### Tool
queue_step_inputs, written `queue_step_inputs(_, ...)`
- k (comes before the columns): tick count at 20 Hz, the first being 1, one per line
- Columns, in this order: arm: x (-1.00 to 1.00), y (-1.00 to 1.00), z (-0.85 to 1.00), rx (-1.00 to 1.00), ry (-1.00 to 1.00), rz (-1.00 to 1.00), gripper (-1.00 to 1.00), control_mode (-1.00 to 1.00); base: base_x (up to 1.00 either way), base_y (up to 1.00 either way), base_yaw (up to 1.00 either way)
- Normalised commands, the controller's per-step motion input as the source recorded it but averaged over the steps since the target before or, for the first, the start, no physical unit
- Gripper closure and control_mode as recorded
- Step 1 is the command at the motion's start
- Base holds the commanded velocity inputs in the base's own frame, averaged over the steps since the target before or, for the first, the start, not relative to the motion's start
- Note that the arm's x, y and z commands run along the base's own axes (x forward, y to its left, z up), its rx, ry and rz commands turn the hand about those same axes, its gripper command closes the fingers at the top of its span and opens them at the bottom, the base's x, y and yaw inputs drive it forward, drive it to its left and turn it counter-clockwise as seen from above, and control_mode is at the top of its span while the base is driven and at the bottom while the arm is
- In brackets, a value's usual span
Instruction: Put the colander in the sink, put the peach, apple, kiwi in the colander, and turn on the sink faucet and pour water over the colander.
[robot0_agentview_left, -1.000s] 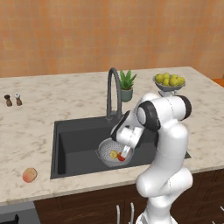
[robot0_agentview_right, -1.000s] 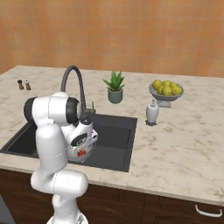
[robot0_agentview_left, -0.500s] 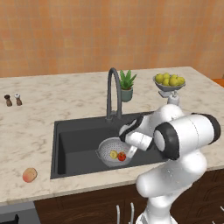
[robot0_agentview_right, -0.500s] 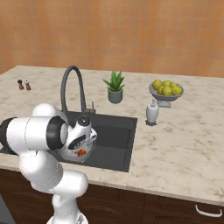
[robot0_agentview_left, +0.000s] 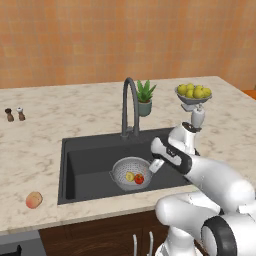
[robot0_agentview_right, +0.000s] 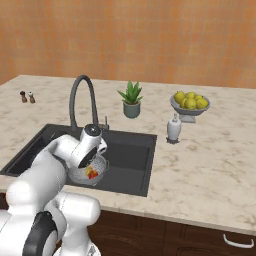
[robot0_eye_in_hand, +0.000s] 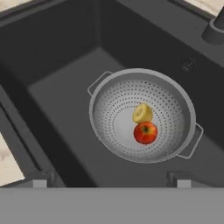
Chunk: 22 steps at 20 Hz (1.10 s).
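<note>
peach (robot0_agentview_left: 34, 200): sits alone on the table (robot0_agentview_left: 40, 150), well left of the sink (robot0_agentview_left: 90, 165)
colander (robot0_agentview_left: 131, 173): in the sink, holding kiwi (robot0_agentview_left: 129, 176) and apple (robot0_agentview_left: 139, 178)
claw (robot0_agentview_left: 156, 165): spread wide, empty (peach lies far to its left)

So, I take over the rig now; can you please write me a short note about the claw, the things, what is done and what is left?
Claw: open, holding nothing, above the sink over the colander.
Colander: standing in the sink, beside the drain.
Apple and kiwi: inside the colander, touching each other.
Peach: on the counter, left of the sink near the front edge.
Faucet: behind the sink, no water running.
Done: colander placed, apple and kiwi in.
Left: fetch the peach and put it in the colander, then turn on the faucet so water runs over the fruit.
</note>
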Motion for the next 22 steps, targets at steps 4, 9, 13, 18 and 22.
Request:
queue_step_inputs(4,-0.80,0.14,0.63,0.00,0.00,-0.05,-1.00,-1.00,0.00,0.00,0.00)
queue_step_inputs(9,-0.76,0.44,0.37,0.00,0.01,-0.29,-1.00,-1.00,0.00,0.00,0.00)
queue_step_inputs(13,-0.56,0.66,0.27,0.00,0.05,-0.35,-1.00,-1.00,0.00,0.00,0.00)
queue_step_inputs(18,-0.12,0.91,0.28,-0.08,0.28,-0.19,-1.00,-1.00,0.00,0.00,0.00)
queue_step_inputs(22,-0.09,0.98,0.17,-0.15,0.21,-0.09,-1.00,-1.00,0.00,0.00,0.00)
